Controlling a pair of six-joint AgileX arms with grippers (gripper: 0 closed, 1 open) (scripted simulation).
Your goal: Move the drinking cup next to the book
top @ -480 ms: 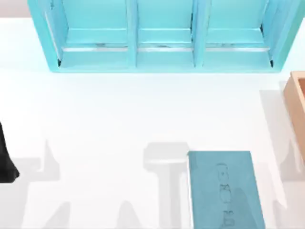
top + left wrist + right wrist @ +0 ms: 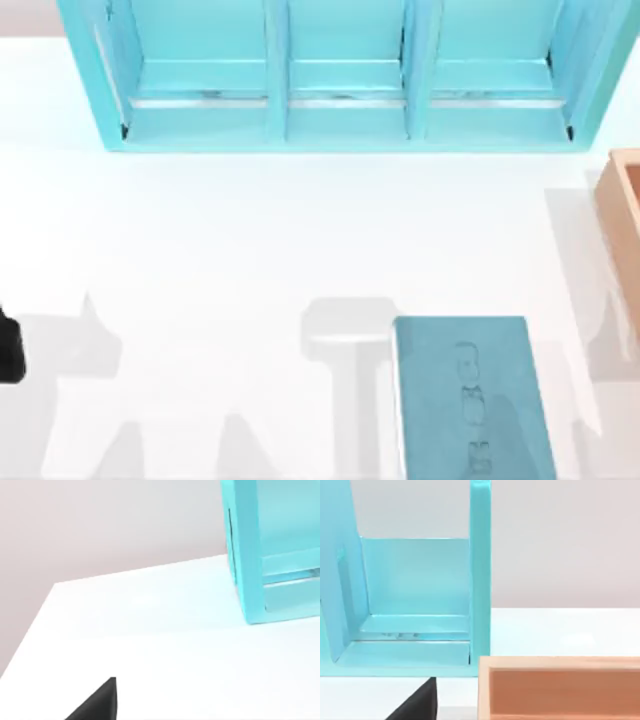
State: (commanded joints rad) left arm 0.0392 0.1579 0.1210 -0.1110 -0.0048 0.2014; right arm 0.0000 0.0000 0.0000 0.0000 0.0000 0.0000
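Note:
The book [image 2: 470, 400] is a flat teal-blue rectangle with faint outline drawings on its cover. It lies on the white table near the front edge, right of centre. The drinking cup is out of view. A dark part of my left arm [image 2: 8, 350] sits at the table's far left edge, far from the book. A black tip of my left gripper [image 2: 97, 706] hangs over bare table near a corner. A black tip of my right gripper [image 2: 417, 702] sits in front of the shelf unit, beside the wooden box.
A big light-blue shelf unit [image 2: 340, 80] with three bays spans the back of the table [image 2: 250, 230]. A tan wooden box [image 2: 625, 220] stands at the right edge, its open inside visible [image 2: 560, 692]. Arm shadows fall across the front of the table.
My left arm has drawn back toward the left edge, so less of it shows in the top view. The shadows at the front left have shifted. The book has not moved.

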